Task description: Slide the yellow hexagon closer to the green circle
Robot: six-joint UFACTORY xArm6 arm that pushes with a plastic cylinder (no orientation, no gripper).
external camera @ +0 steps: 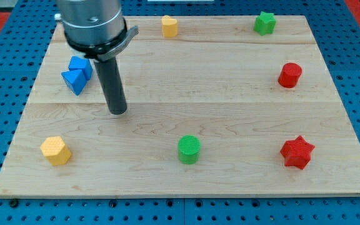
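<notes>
The yellow hexagon (55, 150) lies near the board's lower left corner. The green circle (189, 149) stands at the bottom middle, well to the hexagon's right. My tip (118, 112) rests on the board above and between them, up and to the right of the hexagon and up and to the left of the circle, touching no block.
Two blue blocks, a triangle (74, 82) and another shape (80, 65), sit left of the rod. A second yellow block (169, 26) is at the top middle, a green star (265, 23) at the top right, a red cylinder (289, 75) at the right, a red star (297, 152) at the lower right.
</notes>
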